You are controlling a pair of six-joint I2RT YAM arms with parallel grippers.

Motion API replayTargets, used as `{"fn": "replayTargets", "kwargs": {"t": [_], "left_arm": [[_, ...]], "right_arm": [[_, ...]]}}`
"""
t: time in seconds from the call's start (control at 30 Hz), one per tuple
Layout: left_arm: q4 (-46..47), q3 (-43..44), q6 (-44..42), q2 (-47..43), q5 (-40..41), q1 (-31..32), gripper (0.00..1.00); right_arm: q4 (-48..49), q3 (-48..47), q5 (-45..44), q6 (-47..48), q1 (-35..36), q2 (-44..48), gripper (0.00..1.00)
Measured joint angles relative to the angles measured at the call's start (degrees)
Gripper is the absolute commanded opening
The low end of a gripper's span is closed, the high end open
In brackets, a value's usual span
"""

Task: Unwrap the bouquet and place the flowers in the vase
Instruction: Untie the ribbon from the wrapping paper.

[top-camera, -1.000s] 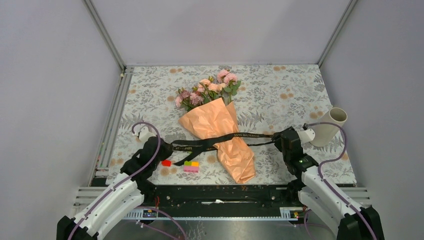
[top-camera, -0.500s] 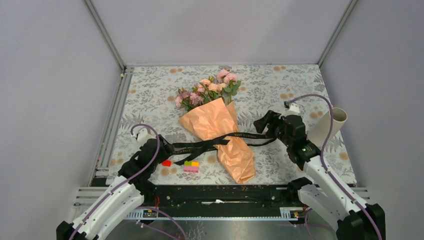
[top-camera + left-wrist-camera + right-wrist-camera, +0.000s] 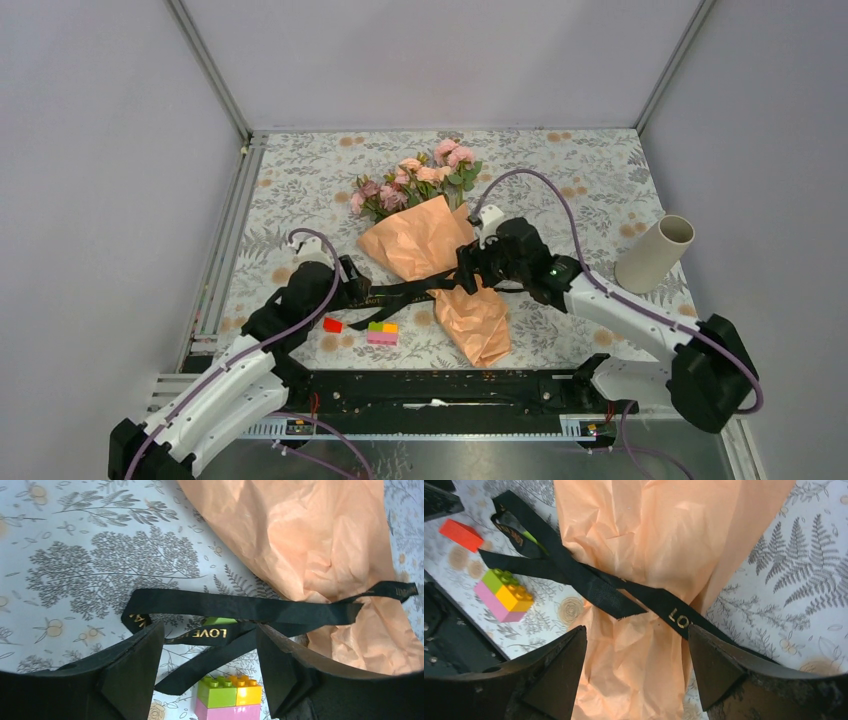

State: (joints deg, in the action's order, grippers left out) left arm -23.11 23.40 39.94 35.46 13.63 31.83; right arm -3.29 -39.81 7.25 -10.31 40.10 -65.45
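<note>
The bouquet lies in the middle of the cloth, its crinkled orange paper [image 3: 425,245] wrapped round the stems. The flowers [image 3: 415,178], pink and peach roses, poke out at the far end. A loose black ribbon [image 3: 400,291] lies slack across the wrap. My left gripper [image 3: 352,280] is open at the ribbon's left end, the ribbon [image 3: 240,607] lying between and beyond the jaws of that gripper [image 3: 207,647], untouched. My right gripper [image 3: 468,268] hovers open over the wrap; this gripper [image 3: 636,647] straddles the paper [image 3: 649,535] and ribbon [image 3: 589,587]. The beige vase [image 3: 655,255] stands far right.
A stacked green, orange and pink toy brick [image 3: 382,332] and a small red brick [image 3: 332,325] lie near the front edge, by my left gripper. The same stack [image 3: 229,700] sits just under the left jaws. A metal rail [image 3: 225,250] borders the cloth on the left.
Both grippers opened and let go of the ribbon ends, which fell slack. The right arm swung left from beside the vase to over the wrap. The left arm edged forward.
</note>
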Motion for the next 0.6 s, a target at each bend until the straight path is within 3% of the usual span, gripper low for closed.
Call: {"fn": "replayTargets", "kwargs": {"t": [0.43, 0.53, 0.6], "left_arm": [[5.11, -0.39, -0.68, 1.75, -4.26, 2.99, 0.72], [5.25, -0.74, -0.61, 1.70, -4.55, 3.10, 0.72], [5.42, -1.03, -0.59, 1.60, -4.68, 3.23, 0.72]], "right_arm": [[-5.57, -11.85, -9.05, 13.05, 5.70, -17.29, 0.62], [-6.45, -13.55, -11.34, 14.80, 5.92, -20.44, 0.55], [-7.10, -14.71, -12.50, 15.87, 6.08, -22.38, 0.44]]}}
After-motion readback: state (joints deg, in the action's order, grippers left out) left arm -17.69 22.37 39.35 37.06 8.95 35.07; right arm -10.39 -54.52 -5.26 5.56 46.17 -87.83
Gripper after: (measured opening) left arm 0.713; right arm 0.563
